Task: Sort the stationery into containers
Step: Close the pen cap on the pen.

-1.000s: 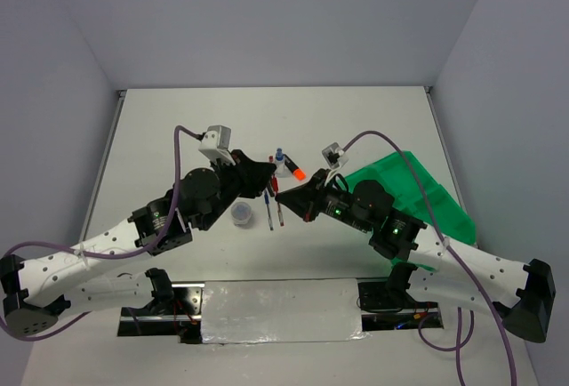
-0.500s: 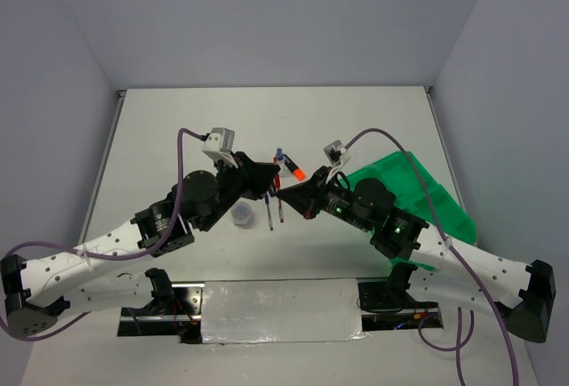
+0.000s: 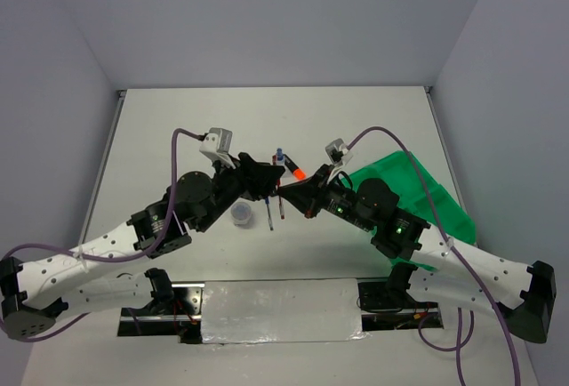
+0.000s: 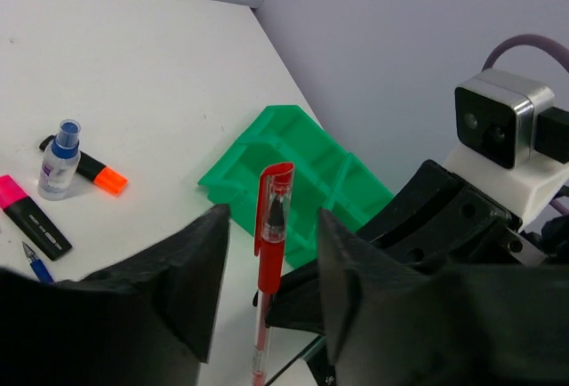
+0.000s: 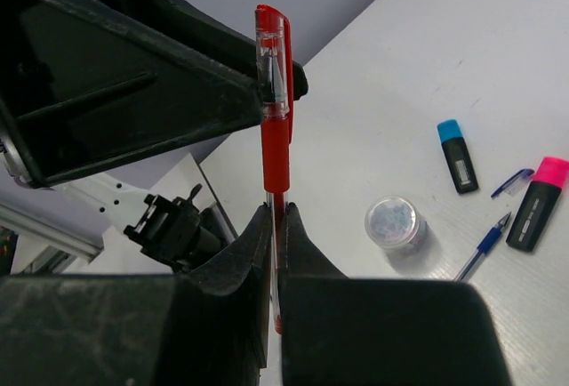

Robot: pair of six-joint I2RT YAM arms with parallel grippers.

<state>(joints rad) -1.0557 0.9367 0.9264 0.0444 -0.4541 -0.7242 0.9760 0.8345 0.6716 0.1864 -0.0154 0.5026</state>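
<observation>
My right gripper (image 5: 276, 217) is shut on the thin red pen (image 5: 274, 128) and holds it off the table; its capped end sticks out past the fingertips. My left gripper (image 4: 271, 226) is open, its jaws on either side of that capped end (image 4: 271, 226) without touching it. From above, the two grippers (image 3: 267, 181) (image 3: 286, 195) meet tip to tip over the table's middle. The blue pen (image 5: 484, 239), round tub (image 5: 396, 221), and the blue (image 5: 456, 155) and pink (image 5: 536, 204) highlighters lie on the table. The white bottle (image 4: 58, 159) stands beside the orange highlighter (image 4: 98, 172). The green tray (image 3: 418, 199) lies to the right.
Both arms lean in over the middle of the table, their purple cables looping above them. The tray sits partly under the right arm. White walls close in the table's sides and back. A metal strip (image 3: 276, 310) runs along the near edge.
My left gripper has opened wider, so its open jaws now stand around the red pen's capped end. The right gripper has kept hold of the pen.
</observation>
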